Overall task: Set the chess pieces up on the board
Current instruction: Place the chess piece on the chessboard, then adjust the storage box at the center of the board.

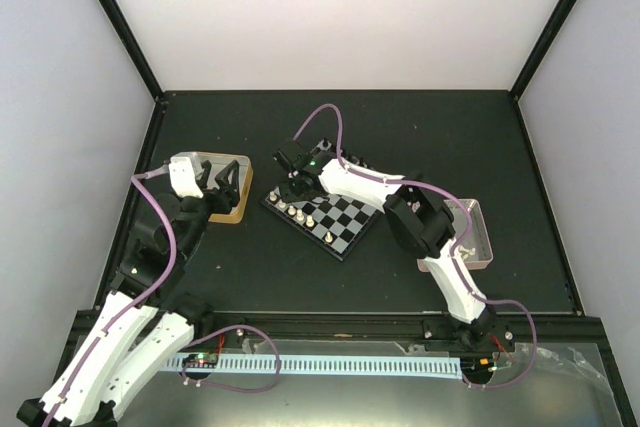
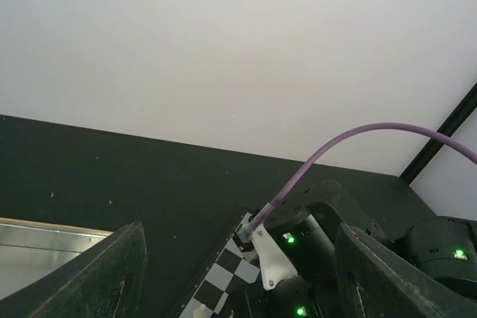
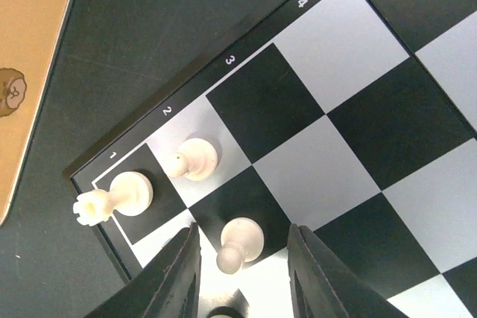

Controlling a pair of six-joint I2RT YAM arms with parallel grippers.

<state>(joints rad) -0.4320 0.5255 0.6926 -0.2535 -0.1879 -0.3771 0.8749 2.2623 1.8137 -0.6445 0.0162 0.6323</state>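
Nearest the top camera lies a long pale blue slotted strip [image 1: 330, 365], along the near edge of the dark table [image 1: 250, 277]. The left gripper [image 1: 222, 192] hangs over a yellow-rimmed metal tin [image 1: 240, 213]. The right gripper [image 1: 297, 187] is above the far left corner of the small black and grey checked board [image 1: 345, 222]. Tiny cream-white chess pieces [image 1: 302, 213] stand in a row just below it. A pink tray [image 1: 480, 242] lies partly hidden under the right arm.

From the left wrist, two dark fingers [image 2: 112, 273] stand wide apart with nothing between them. Ahead of them, the right arm's black wrist with green lights [image 2: 298, 240] hides most of the board. A purple cable [image 2: 358, 143] loops up from it. The shiny tin is just left of the fingers.

From the right wrist, the dark fingers [image 3: 175, 273] are partly apart. A cream pawn [image 3: 240, 243] stands between them and touches neither. Just past the fingers stand a second pawn [image 3: 195, 159] and a cream rook [image 3: 123, 195]. White numbers 1, 2, 3 and 4 run along the board's rim. The tan side of the tin lies beyond the board.
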